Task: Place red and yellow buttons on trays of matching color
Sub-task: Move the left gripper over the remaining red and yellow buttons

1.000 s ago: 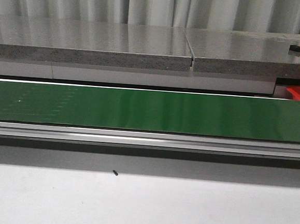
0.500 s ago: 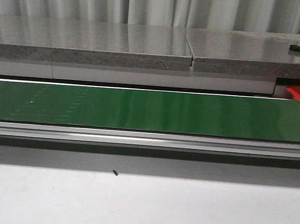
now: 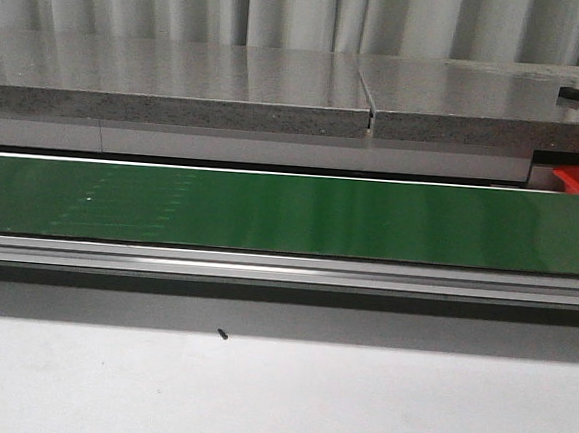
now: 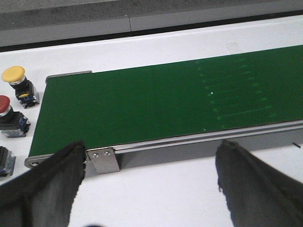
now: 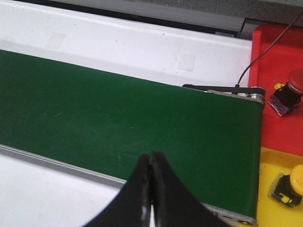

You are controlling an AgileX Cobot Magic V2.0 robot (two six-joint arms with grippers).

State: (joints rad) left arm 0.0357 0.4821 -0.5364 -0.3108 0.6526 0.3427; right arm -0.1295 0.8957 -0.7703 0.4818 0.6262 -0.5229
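Beyond the left end of the long green conveyor belt (image 4: 156,101), on the white table surface (image 4: 165,189), stand at least three loose push-buttons, among them a yellow mushroom-capped button on a black block body (image 4: 18,84) and, nearer, a red-capped button of the same build (image 4: 8,118). Each stands cap up, its long axis vertical. They look rigid, light and top-heavy, so gripping the squared black body rather than the smooth domed cap seems safest. At the belt's right end, a red plastic tray (image 5: 279,94) holds a red button (image 5: 289,92), and the yellow tray (image 5: 272,208) nearer holds a yellow one (image 5: 289,187) (both lie tipped). The left gripper (image 4: 151,179) hangs wide open, empty; the right gripper (image 5: 151,189) has its jaws pressed together on nothing.
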